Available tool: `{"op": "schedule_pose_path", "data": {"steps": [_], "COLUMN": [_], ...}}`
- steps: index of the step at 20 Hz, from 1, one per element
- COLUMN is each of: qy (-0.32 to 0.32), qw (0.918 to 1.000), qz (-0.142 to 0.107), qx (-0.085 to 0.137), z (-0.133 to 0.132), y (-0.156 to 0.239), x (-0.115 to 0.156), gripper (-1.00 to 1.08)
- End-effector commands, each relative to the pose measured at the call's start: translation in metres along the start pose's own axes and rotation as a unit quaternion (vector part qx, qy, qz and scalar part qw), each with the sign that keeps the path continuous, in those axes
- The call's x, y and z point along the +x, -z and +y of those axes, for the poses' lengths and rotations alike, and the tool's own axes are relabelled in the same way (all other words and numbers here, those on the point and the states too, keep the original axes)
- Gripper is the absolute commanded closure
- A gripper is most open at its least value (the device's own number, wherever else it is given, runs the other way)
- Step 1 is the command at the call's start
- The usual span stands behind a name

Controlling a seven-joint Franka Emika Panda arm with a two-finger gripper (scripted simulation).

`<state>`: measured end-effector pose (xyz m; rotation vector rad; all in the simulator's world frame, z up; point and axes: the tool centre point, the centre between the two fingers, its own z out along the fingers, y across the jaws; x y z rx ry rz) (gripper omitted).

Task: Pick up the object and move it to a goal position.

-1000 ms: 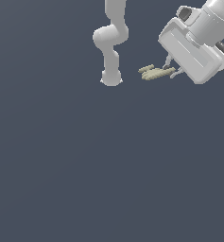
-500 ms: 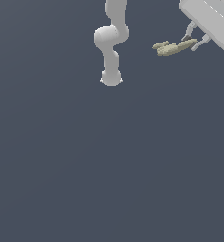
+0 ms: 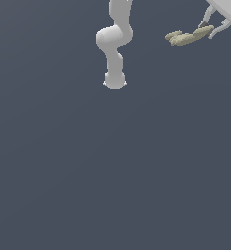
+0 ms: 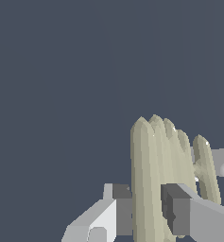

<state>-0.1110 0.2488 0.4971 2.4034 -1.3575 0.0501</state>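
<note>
Dark grey floor (image 3: 112,171) spreads bare under the white arm (image 3: 114,44), with nothing near the object (image 3: 185,37). It hangs at the exterior view's upper right, clamped between the gripper (image 4: 146,210) fingers, long axis near level, ridged segments pointing toward that view's left.

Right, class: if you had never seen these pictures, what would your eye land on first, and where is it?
Most striking is the beige ridged object, at the lower right of the wrist view, pinched between the gripper and its grey fingers. In the exterior view it hangs at the upper right corner, against plain dark ground. The white arm base stands at the upper middle.
</note>
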Motion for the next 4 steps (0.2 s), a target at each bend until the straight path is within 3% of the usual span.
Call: {"op": "schedule_pose_path", "data": {"steps": [1,4], "qy": [0.000,0.000], "qw": [1.0000,1.0000], "qz": [0.000,0.000], "qx": [0.000,0.000], "z": [0.0007,0.0009], "y": [0.0035,0.0047], "x": [-0.0008,-0.0012], "gripper": [1.08,1.08]}}
